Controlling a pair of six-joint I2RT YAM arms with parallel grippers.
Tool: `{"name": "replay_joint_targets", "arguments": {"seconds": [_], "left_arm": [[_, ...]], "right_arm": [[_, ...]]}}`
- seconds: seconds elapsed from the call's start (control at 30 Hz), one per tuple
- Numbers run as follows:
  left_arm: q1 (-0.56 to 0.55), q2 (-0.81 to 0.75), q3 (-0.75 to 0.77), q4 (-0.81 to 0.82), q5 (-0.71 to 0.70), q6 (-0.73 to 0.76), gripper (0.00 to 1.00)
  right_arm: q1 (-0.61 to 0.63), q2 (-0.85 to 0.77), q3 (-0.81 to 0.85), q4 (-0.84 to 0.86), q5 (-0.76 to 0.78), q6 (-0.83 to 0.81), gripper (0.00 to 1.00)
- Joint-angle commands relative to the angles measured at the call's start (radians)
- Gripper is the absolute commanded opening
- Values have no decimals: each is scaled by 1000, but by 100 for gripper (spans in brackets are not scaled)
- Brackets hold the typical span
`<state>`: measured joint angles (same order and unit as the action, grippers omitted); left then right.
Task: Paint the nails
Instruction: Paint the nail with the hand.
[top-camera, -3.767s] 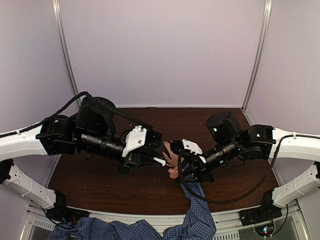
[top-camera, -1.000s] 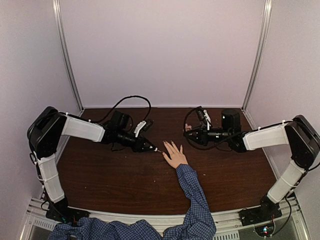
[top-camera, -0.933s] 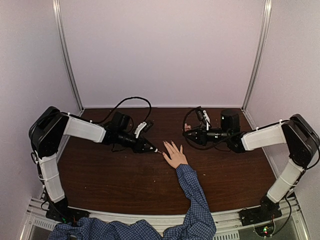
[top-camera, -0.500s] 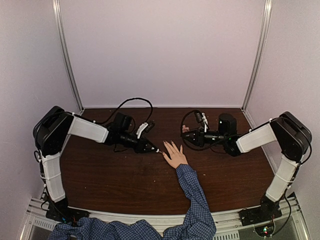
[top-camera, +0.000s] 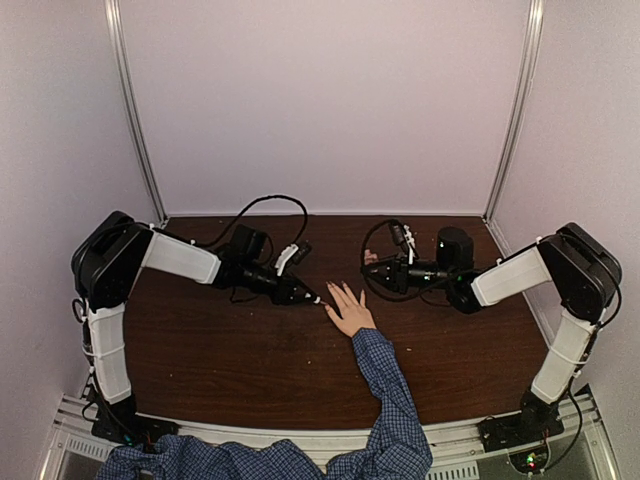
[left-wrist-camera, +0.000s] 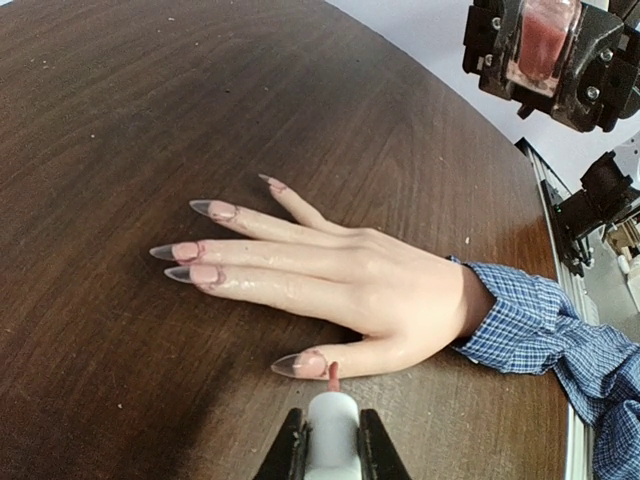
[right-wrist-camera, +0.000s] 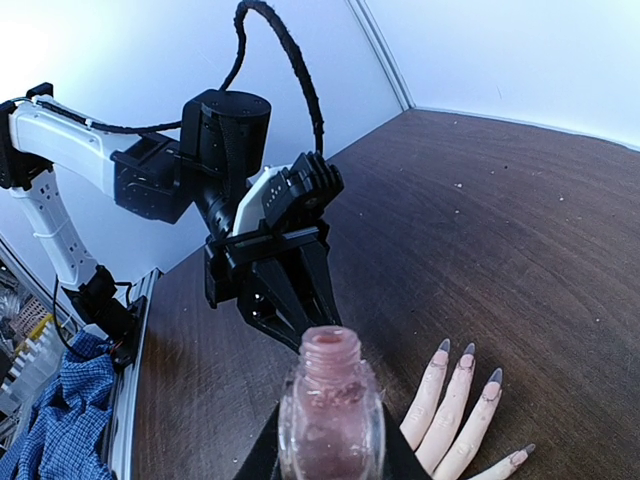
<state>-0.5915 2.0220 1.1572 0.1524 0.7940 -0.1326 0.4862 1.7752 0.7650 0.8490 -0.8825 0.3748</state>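
1. Your left gripper (left-wrist-camera: 330, 428) is clamped tight on the brush (left-wrist-camera: 333, 378). Its bristles touch the base of the thumb nail (left-wrist-camera: 303, 364), at 9 o'clock of the hand (left-wrist-camera: 380, 300)
2. Draw one light stroke from cuticle to point. Keep the bristles off the skin
3. Your left arm reaches low and long, wrist near the table (left-wrist-camera: 120, 100)
4. Your right gripper (right-wrist-camera: 330, 462) is closed round the open bottle (right-wrist-camera: 330, 420), raised at 1 o'clock of the hand, apart from it
5. The nails (left-wrist-camera: 187, 250) lie flat on the table, pointing to 11 o'clock
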Motion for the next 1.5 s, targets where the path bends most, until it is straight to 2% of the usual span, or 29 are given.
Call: {"name": "replay_joint_targets", "arguments": {"seconds": [0.0, 1.47], "left_arm": [[7, 23, 33, 1, 26, 7, 0], [-7, 70, 101, -89, -19, 25, 0]], "right_arm": [[-7, 13, 5, 51, -22, 14, 0], [-6, 17, 8, 58, -32, 21, 0]]}}
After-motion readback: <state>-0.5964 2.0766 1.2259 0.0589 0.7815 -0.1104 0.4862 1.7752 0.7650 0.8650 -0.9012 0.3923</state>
